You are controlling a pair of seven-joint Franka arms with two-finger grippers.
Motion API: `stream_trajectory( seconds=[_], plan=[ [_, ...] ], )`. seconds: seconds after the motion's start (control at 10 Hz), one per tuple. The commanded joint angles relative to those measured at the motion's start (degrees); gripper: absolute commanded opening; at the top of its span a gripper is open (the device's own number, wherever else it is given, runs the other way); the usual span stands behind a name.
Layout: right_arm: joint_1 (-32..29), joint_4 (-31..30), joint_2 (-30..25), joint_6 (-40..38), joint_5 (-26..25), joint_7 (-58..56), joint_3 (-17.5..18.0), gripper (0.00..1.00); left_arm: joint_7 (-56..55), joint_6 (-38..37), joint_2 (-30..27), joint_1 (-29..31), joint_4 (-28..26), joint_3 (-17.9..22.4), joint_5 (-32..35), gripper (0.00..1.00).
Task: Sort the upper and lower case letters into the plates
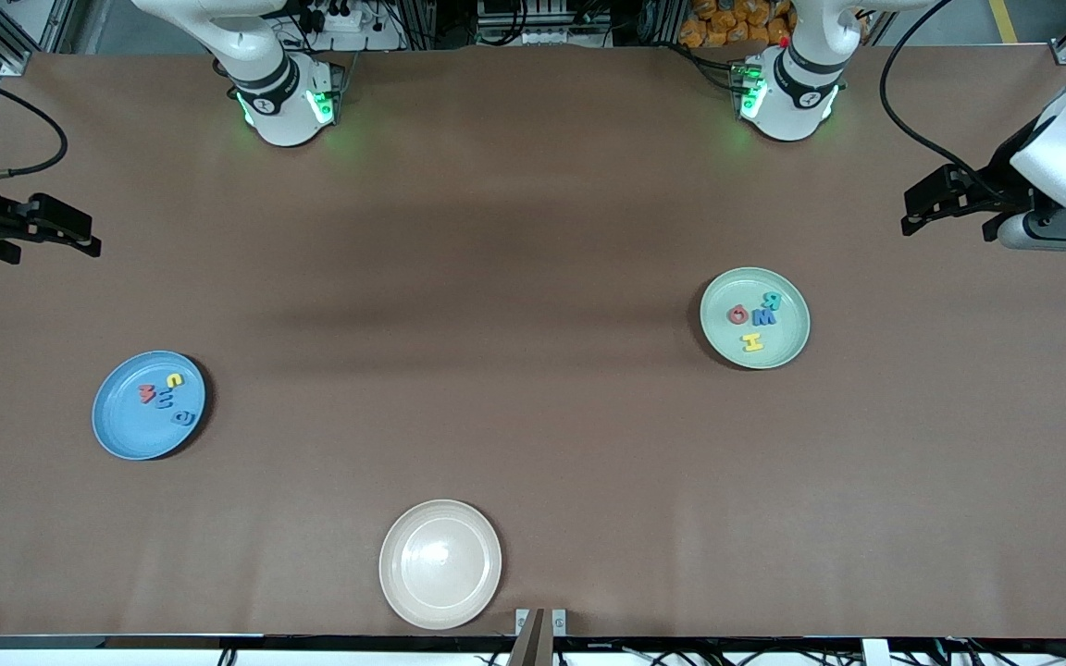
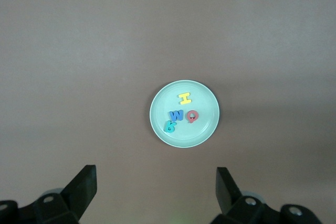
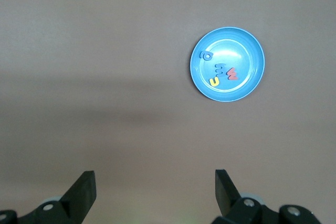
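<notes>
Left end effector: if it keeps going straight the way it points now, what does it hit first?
Probably bare table. The left end effector is open and empty. Its wrist view has the mint green plate, holding four letters, close to the middle, so that plate could be met first; depth is unclear.

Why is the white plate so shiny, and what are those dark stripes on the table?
Front view: the white plate mirrors overhead lights; soft dark bands on the table are probably the arms' shadows. Right wrist view: the blue plate glints too.
</notes>
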Motion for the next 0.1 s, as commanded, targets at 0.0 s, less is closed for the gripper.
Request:
stream_trajectory(
  seconds=[0.0],
  plan=[
    [-0.83, -0.91, -0.69, 0.00, -0.33, -0.35, 0.44, 1.00, 1.39, 0.41, -0.93, -0.89, -0.72, 0.73, 1.97, 1.00]
  ],
)
